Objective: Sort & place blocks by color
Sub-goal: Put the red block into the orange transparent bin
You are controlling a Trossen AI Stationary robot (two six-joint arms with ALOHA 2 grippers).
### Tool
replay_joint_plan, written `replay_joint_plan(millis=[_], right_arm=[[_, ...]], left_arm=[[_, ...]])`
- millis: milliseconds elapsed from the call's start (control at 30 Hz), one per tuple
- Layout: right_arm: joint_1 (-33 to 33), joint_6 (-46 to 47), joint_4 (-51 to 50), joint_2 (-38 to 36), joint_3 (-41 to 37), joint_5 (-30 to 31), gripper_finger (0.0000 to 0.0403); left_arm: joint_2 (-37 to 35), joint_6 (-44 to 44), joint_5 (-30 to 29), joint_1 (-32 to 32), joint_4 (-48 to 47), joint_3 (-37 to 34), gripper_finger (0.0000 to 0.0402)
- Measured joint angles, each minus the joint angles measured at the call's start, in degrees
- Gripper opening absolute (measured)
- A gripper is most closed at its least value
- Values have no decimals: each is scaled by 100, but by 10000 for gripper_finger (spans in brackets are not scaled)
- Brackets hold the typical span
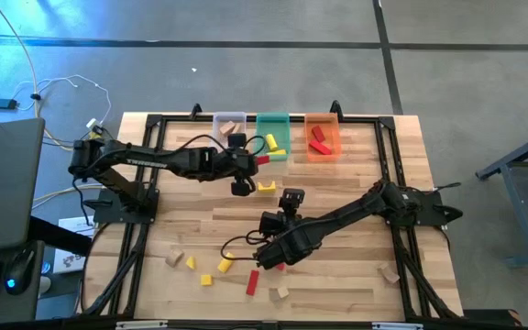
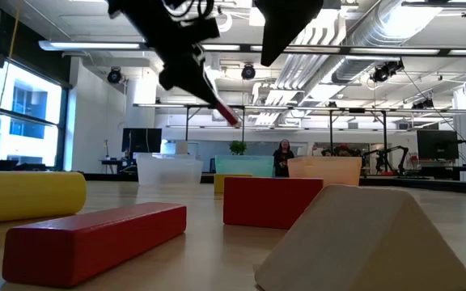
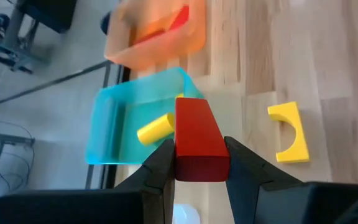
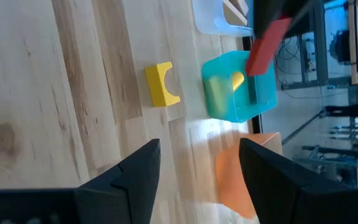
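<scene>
Even overhead light, blurred wrist views.

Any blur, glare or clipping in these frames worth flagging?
Left wrist view: translucent orange plastic bin is motion-smeared, while the gripped red wooden bar stays sharp. Low view: near tan wooden wedge is soft. High view: blue light spills across the floor's top-left.

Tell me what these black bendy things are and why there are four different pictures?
They are two robot arms sorting toy blocks by color on a wooden table. One picture looks down from above, one looks along the tabletop, and two come from tiny cameras on the arms' wrists. The left gripper is pinching a red block near the green bin, which has yellow pieces inside. Beside it are an orange bin with red pieces and a clear bin. The right gripper is open and empty. A yellow arch and more blocks lie on the table.
</scene>
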Motion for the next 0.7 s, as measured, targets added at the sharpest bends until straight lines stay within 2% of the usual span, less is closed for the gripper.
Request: replay_joint_plan(millis=[167, 400, 567, 700], right_arm=[[-160, -352, 0, 0, 0, -18, 203], [-607, -822, 2, -60, 0, -17, 203], [-1048, -1249, 43, -63, 0, -119, 203], [-1463, -1814, 373, -63, 0, -525, 203]], left_arm=[[-657, -89, 48, -29, -209, -204, 78], [-1775, -441, 210, -34, -169, -1166, 78], [-2387, -541, 204, -200, 387, -1881, 79], [-2666, -570, 196, -296, 890, -2244, 79]])
